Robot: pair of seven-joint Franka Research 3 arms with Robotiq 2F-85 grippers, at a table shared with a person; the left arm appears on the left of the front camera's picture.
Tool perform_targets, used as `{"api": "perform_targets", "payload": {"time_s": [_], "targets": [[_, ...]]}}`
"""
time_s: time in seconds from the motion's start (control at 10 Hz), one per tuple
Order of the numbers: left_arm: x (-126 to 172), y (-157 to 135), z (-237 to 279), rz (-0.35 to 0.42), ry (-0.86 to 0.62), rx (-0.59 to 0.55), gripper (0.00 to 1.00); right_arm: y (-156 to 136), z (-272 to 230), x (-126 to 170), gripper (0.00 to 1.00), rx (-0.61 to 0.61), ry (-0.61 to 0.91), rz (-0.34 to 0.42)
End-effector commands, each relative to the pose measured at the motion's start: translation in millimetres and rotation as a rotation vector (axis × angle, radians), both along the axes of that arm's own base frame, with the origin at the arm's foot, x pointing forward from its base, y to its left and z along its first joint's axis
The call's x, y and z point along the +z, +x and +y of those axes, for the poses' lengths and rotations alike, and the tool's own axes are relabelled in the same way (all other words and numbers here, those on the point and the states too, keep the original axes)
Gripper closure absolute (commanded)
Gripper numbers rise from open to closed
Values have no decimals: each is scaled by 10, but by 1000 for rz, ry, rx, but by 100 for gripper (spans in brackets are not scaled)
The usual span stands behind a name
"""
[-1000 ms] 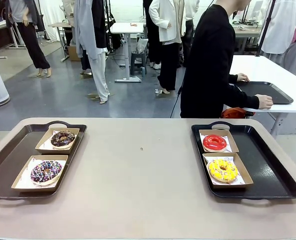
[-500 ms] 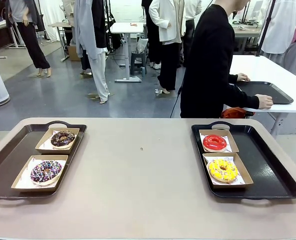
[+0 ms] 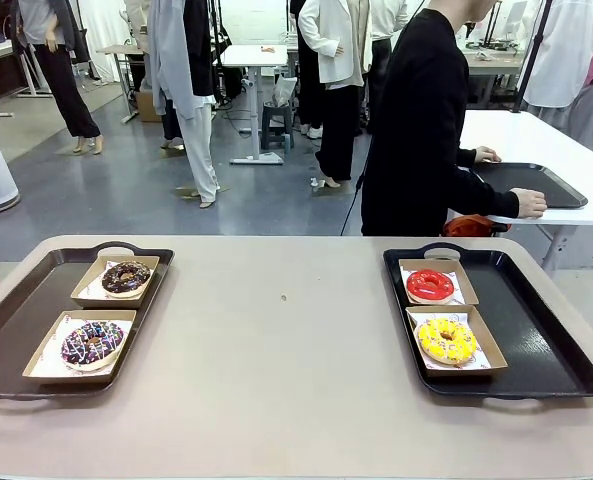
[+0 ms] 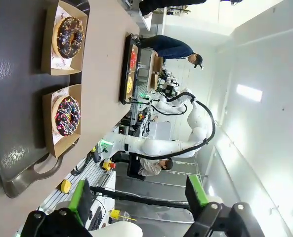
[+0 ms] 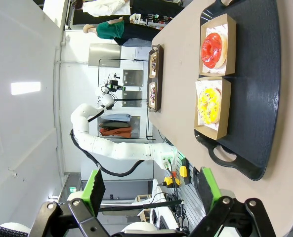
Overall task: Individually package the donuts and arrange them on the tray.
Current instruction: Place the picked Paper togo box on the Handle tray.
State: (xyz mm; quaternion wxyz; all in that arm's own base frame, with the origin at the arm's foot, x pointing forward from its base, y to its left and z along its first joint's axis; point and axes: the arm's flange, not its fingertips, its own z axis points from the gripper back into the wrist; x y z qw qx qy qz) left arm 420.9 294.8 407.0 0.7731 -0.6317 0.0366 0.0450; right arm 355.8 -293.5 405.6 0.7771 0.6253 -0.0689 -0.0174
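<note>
Two black trays lie on the tan table, each with two donuts in brown paper-lined boxes. On the left tray [image 3: 36, 300] sit a dark chocolate donut [image 3: 126, 277] at the back and a chocolate donut with colourful sprinkles [image 3: 92, 343] in front. The right tray [image 3: 536, 330] carries a glossy red donut [image 3: 430, 285] behind a yellow sprinkled donut [image 3: 447, 340]. My left gripper [image 4: 139, 195] hangs open and empty, well off the left tray [image 4: 13, 98]. My right gripper [image 5: 151, 186] is open and empty too, away from the red donut [image 5: 214, 49] and yellow donut [image 5: 208, 107].
A wide bare strip of table [image 3: 281, 330] separates the two trays. Beyond the far edge a person in black [image 3: 421, 130] stands turned toward a white side table, both hands on another black tray [image 3: 531, 183]. Other people stand farther back.
</note>
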Motion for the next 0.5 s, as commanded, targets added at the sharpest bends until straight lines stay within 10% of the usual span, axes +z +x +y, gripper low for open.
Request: {"api": "perform_targets", "payload": {"time_s": [0.0,0.4], "targets": [[21,-13,9,-7,-16,5,0,7,12,23,0,-5,-4,6],[21,-13,9,-7,-16,5,0,7,12,23,0,-5,-4,6]]}}
